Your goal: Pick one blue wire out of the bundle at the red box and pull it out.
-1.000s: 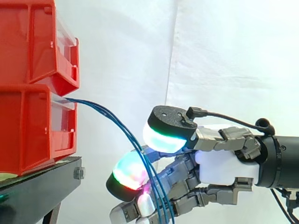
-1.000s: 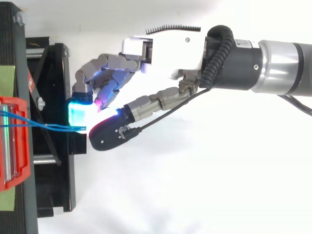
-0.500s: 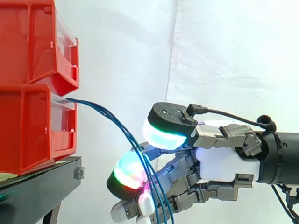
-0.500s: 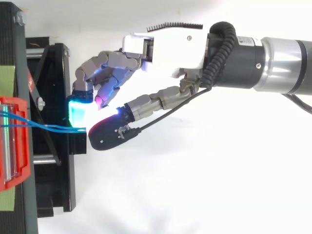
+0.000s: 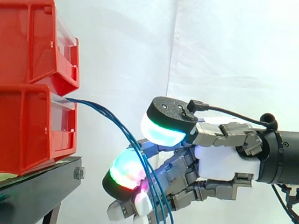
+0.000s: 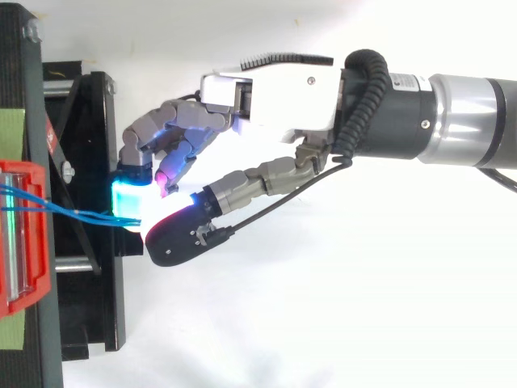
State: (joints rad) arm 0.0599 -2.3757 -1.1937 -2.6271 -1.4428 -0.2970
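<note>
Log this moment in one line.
hand at blue wires | wires droop from lower red bin | grip unclear | not pulled out

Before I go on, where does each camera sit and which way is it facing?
Side view: beside the work at about its height, looking level across at the red bins and blue wires; the hand comes in from the right.
Top view: above the work, looking down on the black stand; the hand and arm come in from the right.
Shared: the hand, the blue wires and the black stand.
</note>
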